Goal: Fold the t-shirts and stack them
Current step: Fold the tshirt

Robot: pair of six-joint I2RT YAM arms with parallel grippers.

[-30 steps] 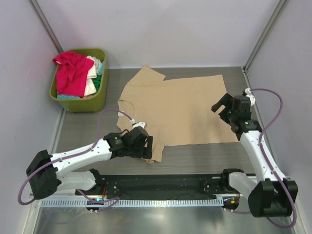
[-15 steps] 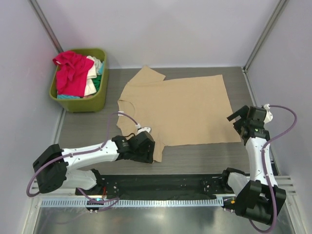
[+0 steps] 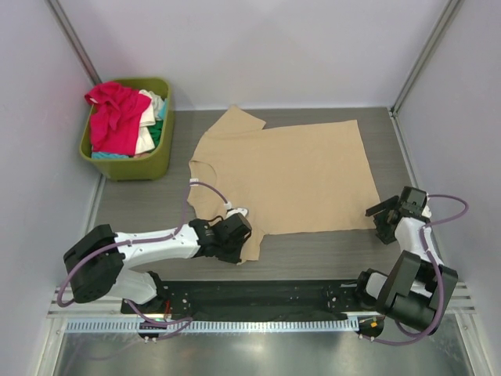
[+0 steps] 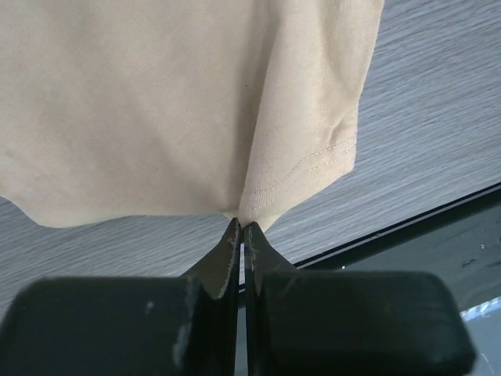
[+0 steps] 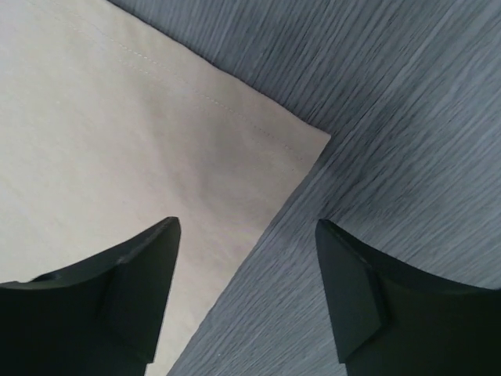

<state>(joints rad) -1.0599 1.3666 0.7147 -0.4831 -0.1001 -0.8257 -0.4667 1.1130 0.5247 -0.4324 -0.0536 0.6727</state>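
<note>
Tan shirt lay flat and unfolded on the table; other shirts sat in the basket, nothing stacked. Left gripper was pinched shut on its near sleeve, and right gripper stood wide over the hem corner, so folding looked barely begun.

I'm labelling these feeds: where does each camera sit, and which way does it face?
Top external: above, behind the bases, looking down on tan cloth t-shirt, olive-green plastic basket; left arm, right arm show.
Left wrist: looks along shut left pincer pinching that shirt's sleeve.
Right wrist: looks down through open right pincer at its hem corner.
Shared: the t-shirt.
</note>
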